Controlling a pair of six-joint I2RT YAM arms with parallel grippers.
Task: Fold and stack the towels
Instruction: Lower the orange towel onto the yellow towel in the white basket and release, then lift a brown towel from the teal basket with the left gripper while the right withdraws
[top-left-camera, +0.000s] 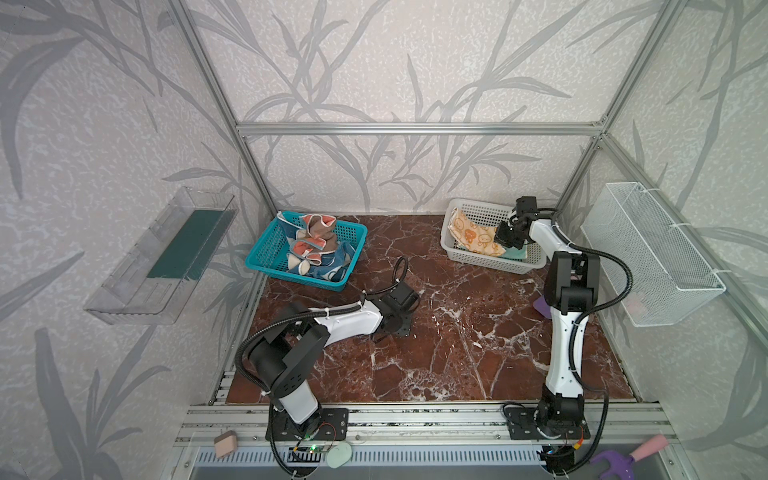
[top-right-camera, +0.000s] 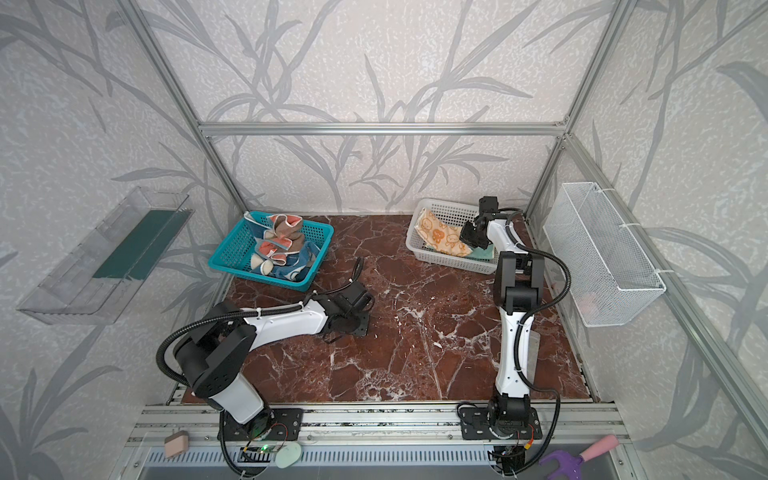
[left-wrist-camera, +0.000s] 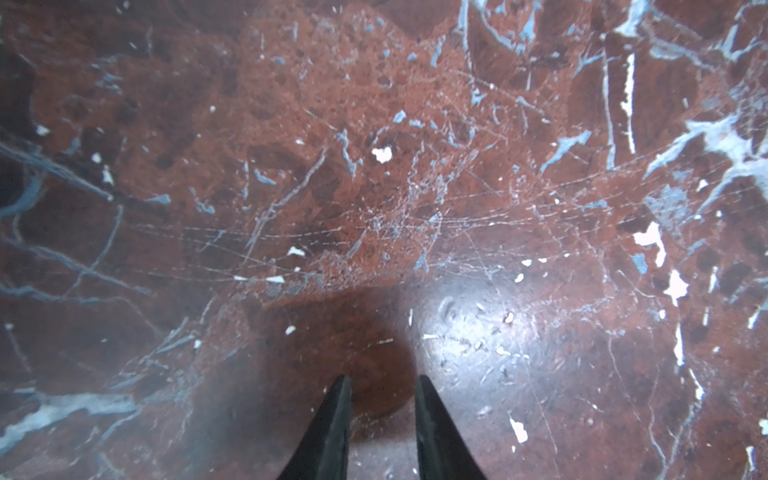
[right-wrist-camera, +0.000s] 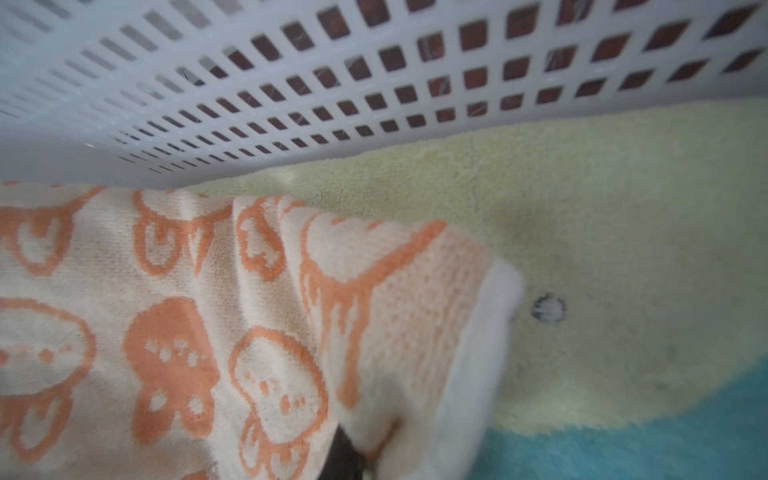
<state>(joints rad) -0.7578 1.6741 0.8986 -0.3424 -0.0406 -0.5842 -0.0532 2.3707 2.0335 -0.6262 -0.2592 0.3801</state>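
While the left gripper (left-wrist-camera: 382, 380) hung over the red marble tabletop (left-wrist-camera: 374, 187), well apart from the white basket (top-left-camera: 486, 261) and nearer the camera than it, its two dark fingers (left-wrist-camera: 332, 424) stood released, with only bare stone showing between them. Farther back, the right gripper (top-left-camera: 501, 244) reached down inside the white basket and was clenched on an edge of the cream towel with orange figures (right-wrist-camera: 187, 332). In the right wrist view that edge wrapped over one dark fingertip. The cream towel lay inside the white basket, spread from the gripper toward the basket's far corner in both top views, with one end resting up against the basket's perforated wall. Beneath it, on the floor of the white basket, lay a yellow-and-blue towel (right-wrist-camera: 602, 249), touching the cream one. Across the tabletop from the white basket, well apart from it, sat the teal basket (top-left-camera: 266, 253), holding a crumpled heap of towels (top-left-camera: 316, 247) in coral, brown, blue and cream.
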